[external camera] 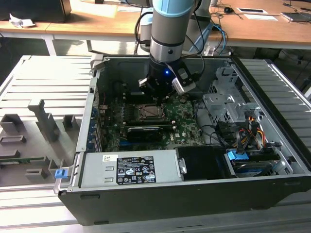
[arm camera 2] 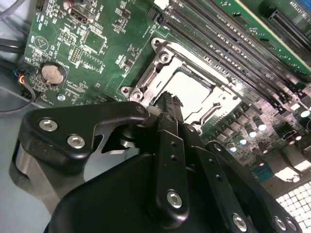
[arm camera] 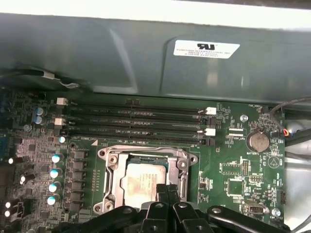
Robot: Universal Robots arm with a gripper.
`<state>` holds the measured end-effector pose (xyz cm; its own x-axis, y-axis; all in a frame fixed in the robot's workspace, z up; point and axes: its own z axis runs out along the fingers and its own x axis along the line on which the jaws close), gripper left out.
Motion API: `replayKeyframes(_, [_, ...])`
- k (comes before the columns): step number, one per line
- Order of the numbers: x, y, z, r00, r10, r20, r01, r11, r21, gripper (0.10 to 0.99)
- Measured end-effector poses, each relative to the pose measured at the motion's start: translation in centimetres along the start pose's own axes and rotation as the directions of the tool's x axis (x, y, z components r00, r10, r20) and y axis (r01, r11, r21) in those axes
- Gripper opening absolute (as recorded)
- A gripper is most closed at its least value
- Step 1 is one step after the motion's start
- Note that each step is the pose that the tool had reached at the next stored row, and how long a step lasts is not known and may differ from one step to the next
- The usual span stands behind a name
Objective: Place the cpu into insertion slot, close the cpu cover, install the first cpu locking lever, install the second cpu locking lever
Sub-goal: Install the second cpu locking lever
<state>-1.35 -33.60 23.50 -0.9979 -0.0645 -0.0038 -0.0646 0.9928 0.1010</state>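
cpu (arm camera: 141, 182) under closed cpu cover (arm camera: 111, 182), tool (arm camera: 166, 190) fingers together above it

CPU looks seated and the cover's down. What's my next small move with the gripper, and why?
Probably back the shut gripper up slightly: the cpu sits under the lowered cpu cover, but the fingers hide its near edge, so the levers cannot be judged.
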Motion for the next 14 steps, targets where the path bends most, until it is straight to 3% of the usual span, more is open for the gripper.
replayKeyframes(6, [0.08,-1.20,-0.12,1.0000,0.000,0.0000,0.000,1.0000,0.000,0.106])
replayKeyframes(9, [0.08,-1.26,-0.50,1.0000,0.000,0.0000,0.000,1.0000,0.000,0.106])
replayKeyframes(14, [0.15,-2.37,-0.61,1.0000,0.000,0.0000,0.000,1.0000,0.000,0.106])
